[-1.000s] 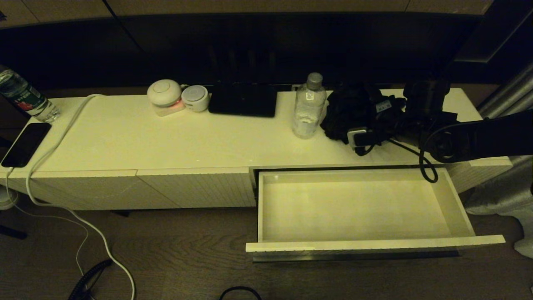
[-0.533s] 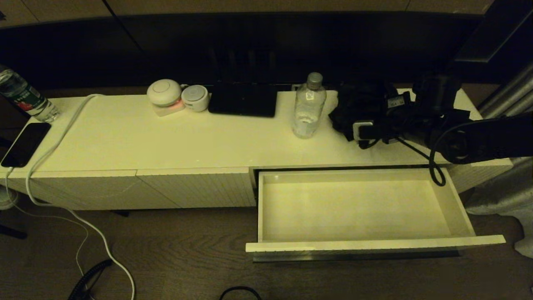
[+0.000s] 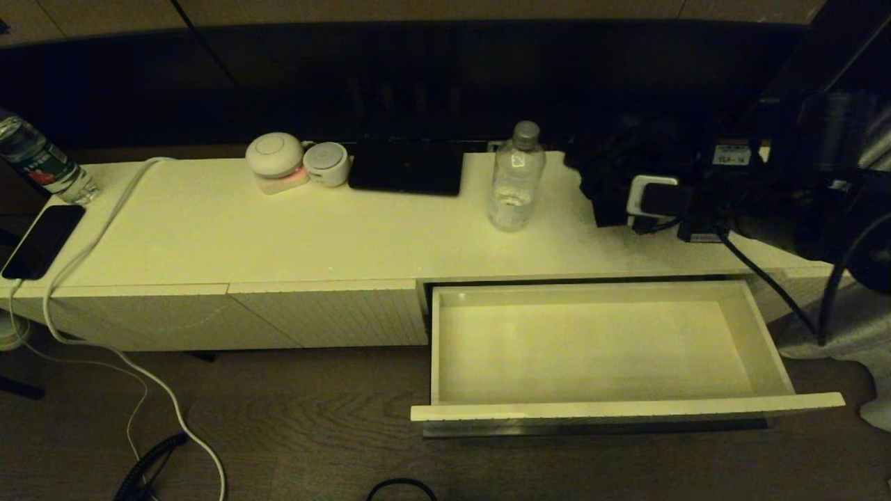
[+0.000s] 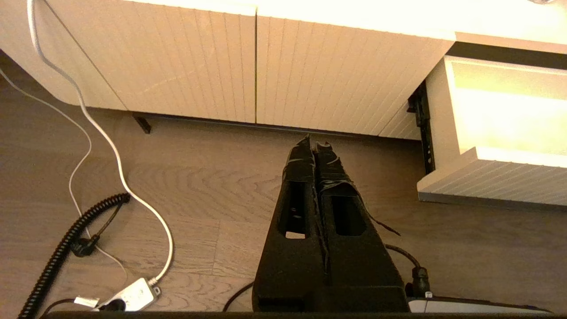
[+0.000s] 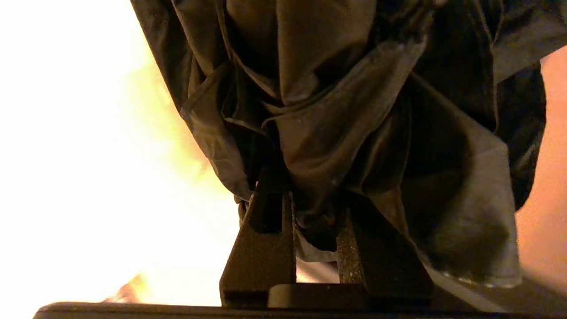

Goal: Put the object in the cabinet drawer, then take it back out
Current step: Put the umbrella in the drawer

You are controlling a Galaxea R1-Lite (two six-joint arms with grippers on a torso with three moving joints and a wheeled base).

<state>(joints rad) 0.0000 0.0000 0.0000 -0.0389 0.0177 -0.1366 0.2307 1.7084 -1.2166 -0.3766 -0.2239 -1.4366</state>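
The object is a black crumpled fabric bundle point(image 3: 604, 182). It hangs above the right end of the cabinet point(image 3: 278, 229), and my right gripper point(image 5: 309, 191) is shut on a fold of the bundle point(image 5: 354, 110). The cabinet drawer point(image 3: 626, 409) stands pulled out below it, and its inside is bare. My left gripper point(image 4: 312, 144) is shut on nothing. It is high over the wooden floor, in front of the ribbed front panels point(image 4: 212, 66) and left of the open drawer point(image 4: 487, 177).
On the cabinet top stand a clear water bottle point(image 3: 516, 177), two round white devices point(image 3: 277, 156), a dark flat box point(image 3: 406, 167), a phone point(image 3: 42, 240) and another bottle point(image 3: 38, 161). A white cable point(image 3: 83, 250) trails to the floor.
My right arm has moved right and up, carrying the black bundle away from the water bottle. Its cable no longer hangs over the drawer's back corner.
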